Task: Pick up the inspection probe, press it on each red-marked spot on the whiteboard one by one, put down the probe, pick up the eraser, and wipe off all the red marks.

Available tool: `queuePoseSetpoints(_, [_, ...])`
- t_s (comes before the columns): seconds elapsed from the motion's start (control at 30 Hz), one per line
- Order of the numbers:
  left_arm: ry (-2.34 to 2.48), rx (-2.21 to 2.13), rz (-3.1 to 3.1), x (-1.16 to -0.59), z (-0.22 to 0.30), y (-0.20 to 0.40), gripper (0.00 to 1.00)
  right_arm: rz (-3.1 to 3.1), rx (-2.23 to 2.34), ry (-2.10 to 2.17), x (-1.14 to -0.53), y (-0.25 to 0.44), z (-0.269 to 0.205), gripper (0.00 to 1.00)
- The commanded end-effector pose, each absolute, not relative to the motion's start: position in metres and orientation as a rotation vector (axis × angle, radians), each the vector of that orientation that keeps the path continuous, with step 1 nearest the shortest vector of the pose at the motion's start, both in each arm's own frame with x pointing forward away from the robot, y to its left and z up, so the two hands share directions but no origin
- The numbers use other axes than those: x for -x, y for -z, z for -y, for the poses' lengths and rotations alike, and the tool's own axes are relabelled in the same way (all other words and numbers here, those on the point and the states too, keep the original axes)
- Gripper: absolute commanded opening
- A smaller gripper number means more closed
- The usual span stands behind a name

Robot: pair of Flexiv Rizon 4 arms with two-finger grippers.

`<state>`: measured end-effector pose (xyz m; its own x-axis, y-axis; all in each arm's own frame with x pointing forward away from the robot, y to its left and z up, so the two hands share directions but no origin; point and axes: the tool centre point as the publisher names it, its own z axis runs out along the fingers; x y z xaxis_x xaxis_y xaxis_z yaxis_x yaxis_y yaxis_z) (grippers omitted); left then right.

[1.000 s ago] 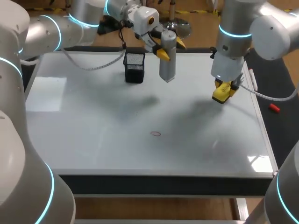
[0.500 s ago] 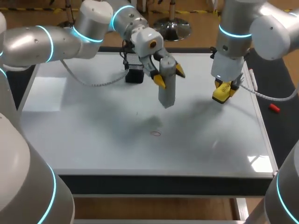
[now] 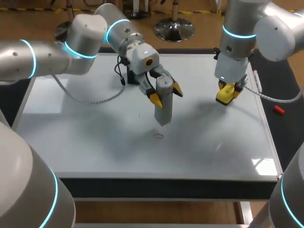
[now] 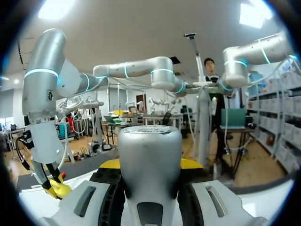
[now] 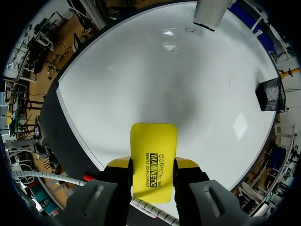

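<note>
Vs. 1 sec ago, the left arm has swung the probe (image 3: pixel 163 108) from the back of the whiteboard (image 3: pixel 95 142), by the black mesh holder (image 5: pixel 272 93), fwd toward the middle; the arm now hides most of the holder in the head view. The right arm hasn't shifted. The probe hangs upright w/ its lower end just behind the 1 red ring (image 3: pixel 158 136); it doesn't touch the board. The left gripper (image 3: pixel 166 93) is clamped on the probe's upper part, 2 yellow tips on either side. The probe is a smooth matte-gray cylinder w/ a rounded, flat-topped cap, metallic-looking in the left wrist view. The right gripper (image 3: pixel 228 90) sits near the board's right edge, fingers closed on the eraser (image 5: pixel 153 162), a flat yellow rectangular block w/ rounded corners and black print. The board is glossy white w/ soft reflections; the ring is a thin oval outline.
</note>
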<state>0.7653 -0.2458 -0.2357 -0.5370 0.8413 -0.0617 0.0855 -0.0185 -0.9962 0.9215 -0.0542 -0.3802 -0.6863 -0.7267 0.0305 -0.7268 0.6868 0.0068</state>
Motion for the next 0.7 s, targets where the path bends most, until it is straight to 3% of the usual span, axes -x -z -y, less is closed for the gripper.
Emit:
queuePoseSetpoints(0.03, [-1.773,0.829,1.801,-0.757,0.242,0.239,0.00,2.855,-1.233,-0.012,-0.922,0.380,0.055,0.00])
queuePoseSetpoints(0.7, [-1.749,0.795,1.754,-0.752,0.242,0.264,0.00,2.855,-1.233,-0.012,-0.922,0.380,0.055,0.00])
